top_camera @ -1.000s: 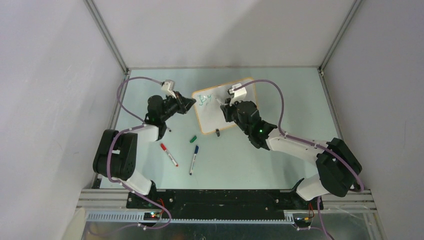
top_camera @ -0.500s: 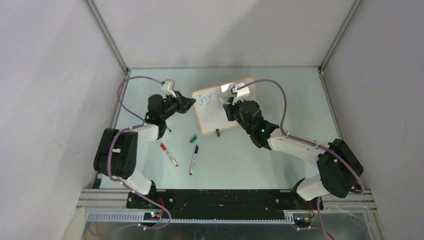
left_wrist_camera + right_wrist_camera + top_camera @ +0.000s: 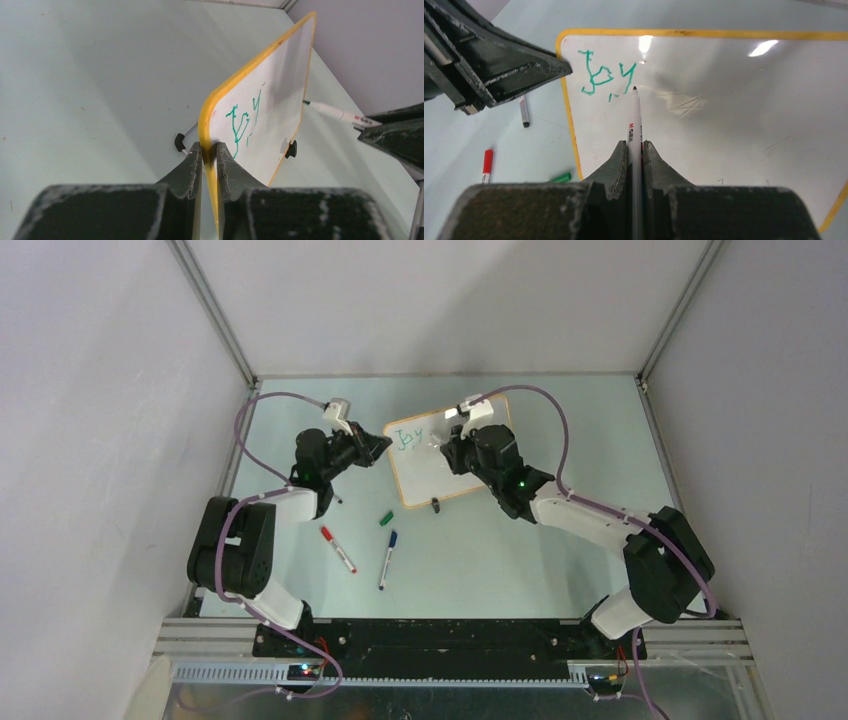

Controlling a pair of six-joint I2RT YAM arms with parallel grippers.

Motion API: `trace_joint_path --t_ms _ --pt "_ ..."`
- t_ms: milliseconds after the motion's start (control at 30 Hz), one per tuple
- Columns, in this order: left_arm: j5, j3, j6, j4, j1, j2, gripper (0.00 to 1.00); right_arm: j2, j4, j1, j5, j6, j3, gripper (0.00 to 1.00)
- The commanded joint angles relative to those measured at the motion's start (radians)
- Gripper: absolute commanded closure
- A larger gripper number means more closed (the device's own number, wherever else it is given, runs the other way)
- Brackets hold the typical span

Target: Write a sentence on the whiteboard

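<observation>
— What had moved since a second before?
— From above, the right arm (image 3: 585, 522) had swung in, and the right gripper (image 3: 447, 440) had slid a little toward the far side of the whiteboard (image 3: 450, 480). The left arm (image 3: 300, 502) had not moved. The green word (image 3: 407, 439) read "Joy", so I think only the start of the sentence was done.
— Where was the board?
— At the far middle of the table (image 3: 570, 430), between both grippers. The left gripper (image 3: 381, 448) was at its left edge.
— What did you count there?
— Two arms, one board, one red marker (image 3: 338, 549), one blue marker (image 3: 387, 558) and one green cap (image 3: 386, 518).
— And from the left wrist?
— The left gripper was pinched tight on the board's yellow edge, and the board was tipped up. I counted two black feet (image 3: 291, 148).
— And from the right wrist?
— The right gripper was squeezed on one pen (image 3: 634, 120). Its tip was just right of the "y". I could not tell if it touched. One word, three letters.
</observation>
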Motion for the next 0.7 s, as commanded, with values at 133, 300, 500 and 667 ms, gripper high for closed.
trace_joint_path --t_ms 133,300,500,667 --pt "-0.004 0.01 0.05 0.014 -0.001 -0.003 0.96 0.027 -0.051 0.011 0.02 -0.003 0.077 1.0" --pt "-0.005 0.011 0.051 0.013 0.0 -0.004 0.96 0.056 -0.071 0.006 0.03 0.004 0.114 1.0" --pt "-0.006 0.012 0.052 0.011 0.0 -0.003 0.96 0.079 -0.088 0.005 0.046 0.002 0.153 1.0" --pt "-0.006 0.013 0.053 0.009 0.0 -0.003 0.96 0.094 -0.102 0.004 0.063 0.002 0.179 1.0"
